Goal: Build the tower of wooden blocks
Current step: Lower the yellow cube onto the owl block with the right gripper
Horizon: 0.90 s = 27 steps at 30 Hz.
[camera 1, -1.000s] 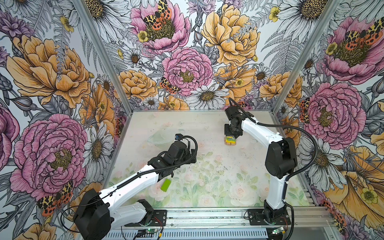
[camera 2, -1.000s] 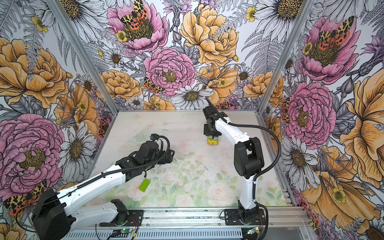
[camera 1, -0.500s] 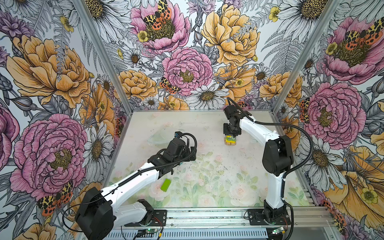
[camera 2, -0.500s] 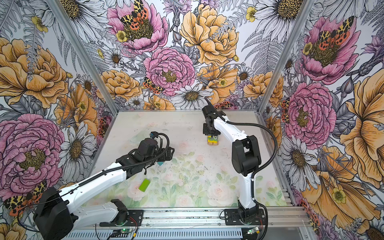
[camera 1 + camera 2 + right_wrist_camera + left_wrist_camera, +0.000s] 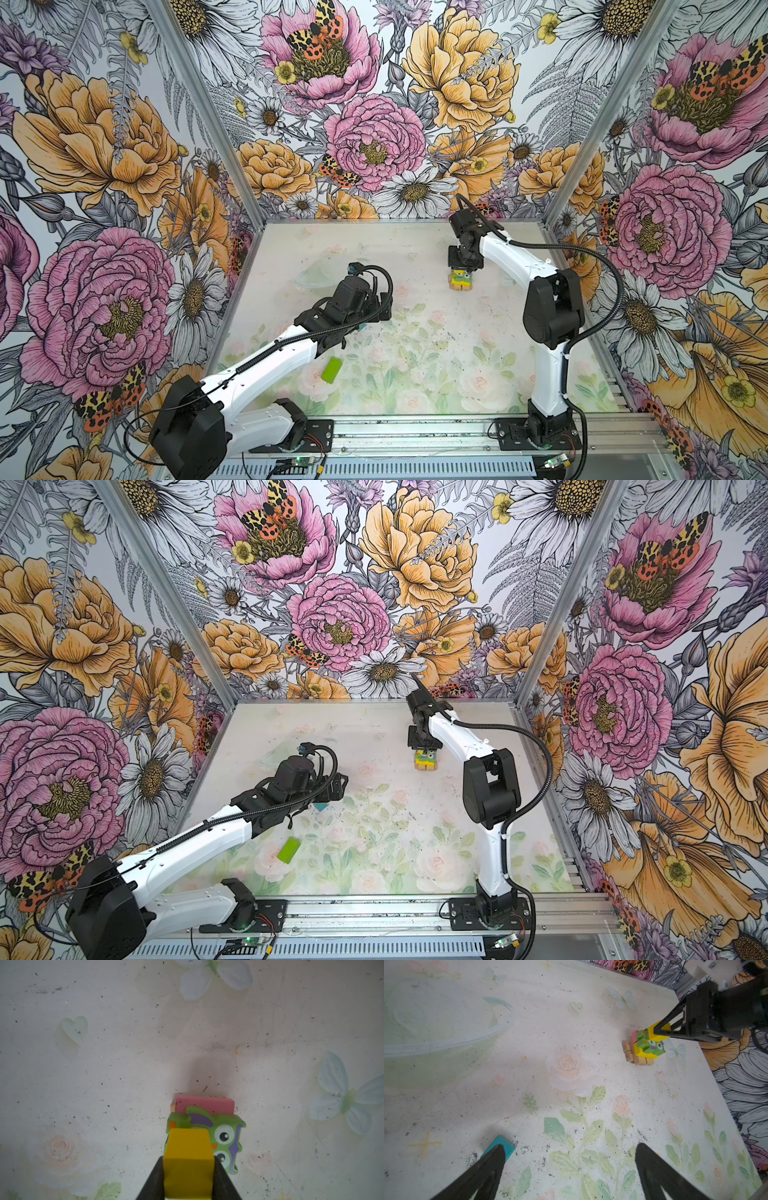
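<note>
The tower (image 5: pixel 460 284) (image 5: pixel 424 763) stands at the back right: tan bars (image 5: pixel 632 1057) at the base, a pink block (image 5: pixel 204 1103) and a yellow block (image 5: pixel 641 1052) on them, a green owl block (image 5: pixel 227 1133) on top. My right gripper (image 5: pixel 188 1169) (image 5: pixel 460 271) is shut on another yellow block (image 5: pixel 188 1153) right over the owl block; whether they touch I cannot tell. My left gripper (image 5: pixel 570 1147) (image 5: pixel 337 788) is open and empty mid-table. A teal block (image 5: pixel 505 1145) (image 5: pixel 321 807) lies by one of its fingertips. A lime-green block (image 5: pixel 331 370) (image 5: pixel 289 850) lies near the front.
A clear bowl (image 5: pixel 446 1028) (image 5: pixel 318 274) sits on the mat behind the left gripper. Flowered walls close in the back and both sides. A metal rail (image 5: pixel 415 432) with the arm bases runs along the front.
The left arm has drifted a little toward the back, uncovering the teal block. The right gripper has hardly moved and still holds the yellow block over the tower.
</note>
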### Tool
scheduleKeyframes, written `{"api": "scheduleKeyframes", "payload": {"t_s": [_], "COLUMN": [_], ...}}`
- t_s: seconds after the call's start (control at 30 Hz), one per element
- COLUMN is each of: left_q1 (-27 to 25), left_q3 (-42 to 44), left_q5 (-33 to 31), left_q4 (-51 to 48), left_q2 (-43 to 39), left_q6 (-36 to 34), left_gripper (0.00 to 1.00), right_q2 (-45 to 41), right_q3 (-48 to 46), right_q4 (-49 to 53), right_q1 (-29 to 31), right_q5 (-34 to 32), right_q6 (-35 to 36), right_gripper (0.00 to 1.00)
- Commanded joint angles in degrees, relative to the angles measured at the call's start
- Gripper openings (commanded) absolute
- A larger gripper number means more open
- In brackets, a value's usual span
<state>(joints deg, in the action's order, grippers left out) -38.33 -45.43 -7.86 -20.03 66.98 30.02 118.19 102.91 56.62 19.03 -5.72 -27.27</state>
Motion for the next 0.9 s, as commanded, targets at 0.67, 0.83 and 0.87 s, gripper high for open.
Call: {"api": "scheduleKeyframes", "payload": {"t_s": [0.67, 0.83, 0.87], "left_q1": [1.0, 1.0, 1.1], "left_q3": [-0.1, 0.1, 0.1], "left_q5": [-0.5, -0.8, -0.8], "left_q4": [0.2, 0.1, 0.1], "left_q2": [-1.4, -2.0, -2.1], "left_q6": [0.3, 0.5, 0.5], "left_gripper": [0.99, 0.99, 0.99], "right_q2": [1.1, 0.1, -0.3], "right_q3": [1.8, 1.9, 1.9], "right_q4": [0.3, 0.3, 0.3], "right_q1": [-0.6, -0.6, -0.7], "right_q5": [0.8, 1.0, 1.1], "right_q6": [0.2, 0.4, 0.5], "right_gripper": [0.43, 0.5, 0.52]}}
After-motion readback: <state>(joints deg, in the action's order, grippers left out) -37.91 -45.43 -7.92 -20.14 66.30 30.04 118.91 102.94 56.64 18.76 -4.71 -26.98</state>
